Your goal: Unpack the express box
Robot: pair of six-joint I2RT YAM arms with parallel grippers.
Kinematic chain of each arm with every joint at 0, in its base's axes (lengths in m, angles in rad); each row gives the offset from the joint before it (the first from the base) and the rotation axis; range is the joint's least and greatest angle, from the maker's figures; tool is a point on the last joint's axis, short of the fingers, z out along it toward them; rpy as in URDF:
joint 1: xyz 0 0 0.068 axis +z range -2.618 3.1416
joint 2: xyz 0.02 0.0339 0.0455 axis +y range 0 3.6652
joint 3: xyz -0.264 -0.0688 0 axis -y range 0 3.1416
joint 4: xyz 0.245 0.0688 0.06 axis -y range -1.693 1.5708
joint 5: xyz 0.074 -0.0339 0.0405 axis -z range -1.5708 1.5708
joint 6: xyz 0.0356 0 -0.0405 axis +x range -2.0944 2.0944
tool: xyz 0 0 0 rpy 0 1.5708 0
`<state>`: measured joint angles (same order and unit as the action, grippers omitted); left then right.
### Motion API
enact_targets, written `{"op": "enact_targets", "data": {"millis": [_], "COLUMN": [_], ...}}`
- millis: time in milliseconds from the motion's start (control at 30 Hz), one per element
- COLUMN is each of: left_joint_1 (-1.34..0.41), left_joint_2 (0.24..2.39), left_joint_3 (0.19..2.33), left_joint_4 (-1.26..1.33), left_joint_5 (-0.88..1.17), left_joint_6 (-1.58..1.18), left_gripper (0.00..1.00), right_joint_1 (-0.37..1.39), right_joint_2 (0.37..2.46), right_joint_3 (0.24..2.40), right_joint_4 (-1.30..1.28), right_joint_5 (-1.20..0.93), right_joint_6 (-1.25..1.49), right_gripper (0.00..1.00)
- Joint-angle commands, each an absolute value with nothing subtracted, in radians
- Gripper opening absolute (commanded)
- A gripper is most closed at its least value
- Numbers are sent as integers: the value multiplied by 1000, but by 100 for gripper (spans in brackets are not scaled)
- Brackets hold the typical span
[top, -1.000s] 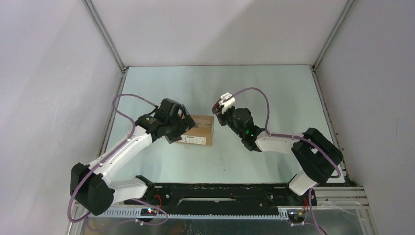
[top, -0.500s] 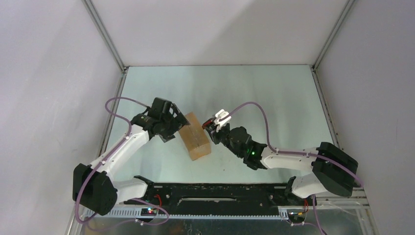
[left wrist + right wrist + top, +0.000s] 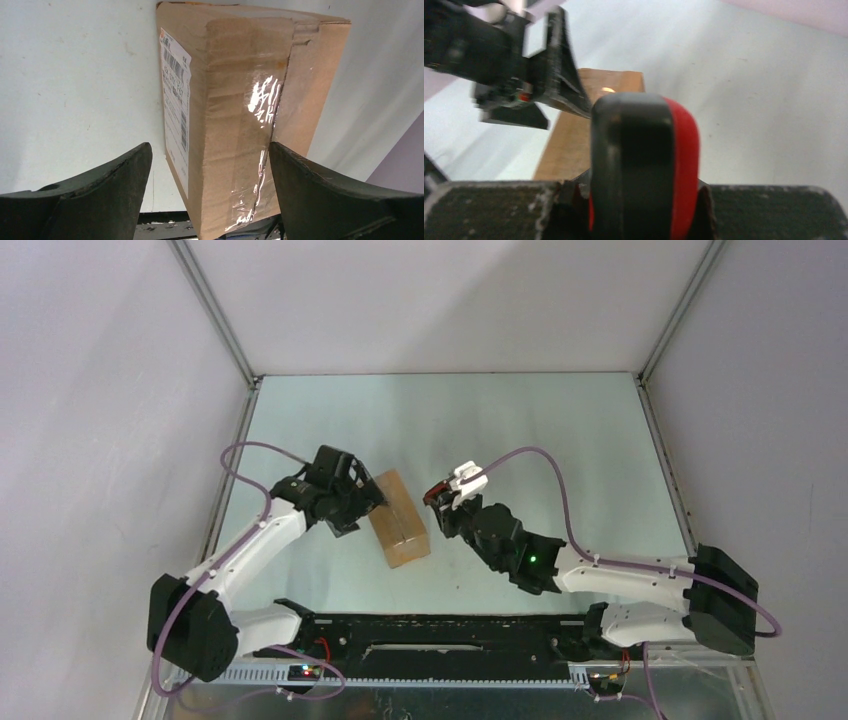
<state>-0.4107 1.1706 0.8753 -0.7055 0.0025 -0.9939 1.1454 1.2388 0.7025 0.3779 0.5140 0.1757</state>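
Note:
The express box [image 3: 400, 522] is a brown taped carton lying at an angle on the table, with its white label [image 3: 175, 100] on the left side. My left gripper [image 3: 364, 503] stands open over its left long side. In the left wrist view the box [image 3: 235, 115] fills the space between the fingers [image 3: 105, 195]; the right finger sits at the taped edge and the left one stands off the label. My right gripper [image 3: 452, 512] is just right of the box, shut on a red-and-black utility knife [image 3: 644, 150]. The knife [image 3: 447, 489] points at the box [image 3: 569, 140].
A black rail [image 3: 440, 625] with both arm bases runs along the near edge. Grey walls and aluminium posts [image 3: 215, 315] close in the table on three sides. Purple cables [image 3: 545, 475] loop above both arms.
The box has turned from lying crosswise to slanting toward the near edge. My left gripper followed it and narrowed slightly. The right arm shifted toward the near edge, keeping the knife close beside the box.

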Motion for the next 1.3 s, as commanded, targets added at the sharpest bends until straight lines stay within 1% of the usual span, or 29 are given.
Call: {"op": "enact_targets", "data": {"millis": [0,167,267,433,700,1000,1267], "left_joint_1": [-435,-443,-453,-463,-465,-466,-466], "left_joint_2": [1208,1222,1224,1206,1203,1188,1183], "left_joint_3": [882,867,857,835,836,819,804], "left_joint_4": [-711,-693,-689,-679,-679,-672,-665], "left_joint_5": [9,-8,-18,-31,-34,-34,-36], "left_joint_6": [-964,-999,-1026,-1055,-1060,-1063,-1070], "left_gripper": [89,84,78,71,70,70,69], "right_joint_1": [1194,1246,1266,1275,1289,1301,1296], "right_joint_2": [1205,1243,1281,1336,1402,1452,1480], "right_joint_3": [773,829,852,892,911,916,934], "right_joint_4": [307,262,250,212,181,339,392], "right_joint_5": [554,547,546,550,593,664,692], "right_joint_6": [249,286,302,339,371,305,281], "right_gripper": [0,0,0,0,0,0,0]}}
